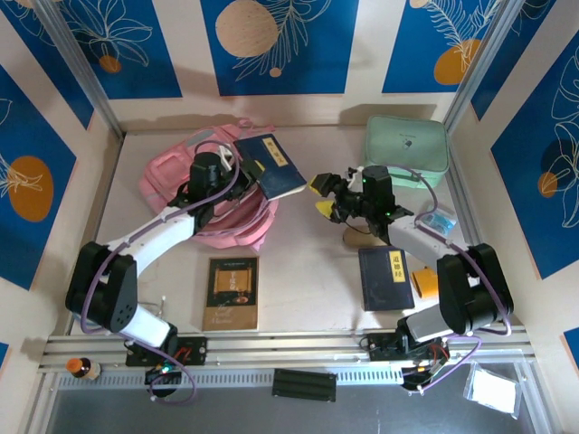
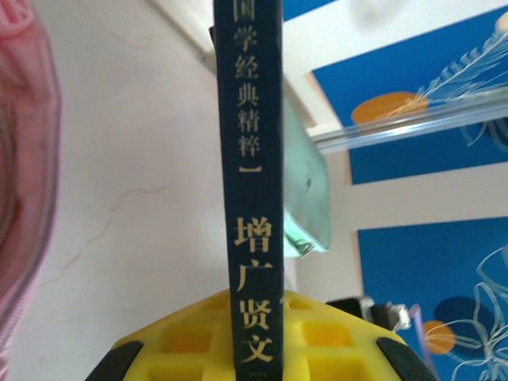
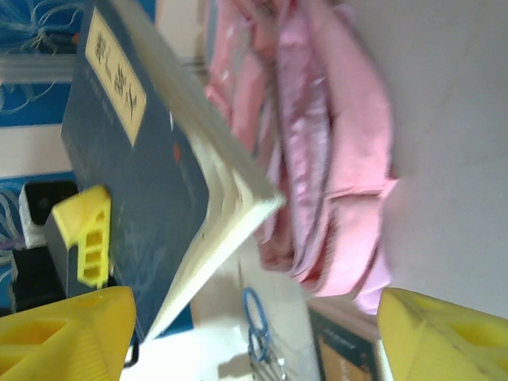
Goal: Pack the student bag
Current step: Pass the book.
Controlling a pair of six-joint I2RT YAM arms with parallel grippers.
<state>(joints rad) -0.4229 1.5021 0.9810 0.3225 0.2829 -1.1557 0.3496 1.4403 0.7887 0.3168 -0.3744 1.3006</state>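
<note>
Left gripper (image 1: 237, 165) clamps blue book (image 1: 274, 167) over student bag (image 1: 167, 181); right gripper (image 1: 321, 196) wide, just beside book edge.

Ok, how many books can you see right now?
3. One blue book gripped in the left fingers beside the student bag; a second blue book flat by the right arm; a brown book flat near the left arm. The bag may hide more.

Pale table (image 1: 308, 262) enclosed on three sides by wall panels (image 1: 271, 45): blue fields, white leaf outlines, orange discs, cream bands between. Metal posts (image 1: 81, 74) set at far corners. Slotted aluminium rail (image 1: 289, 348) fixed along near edge. Light even.
</note>
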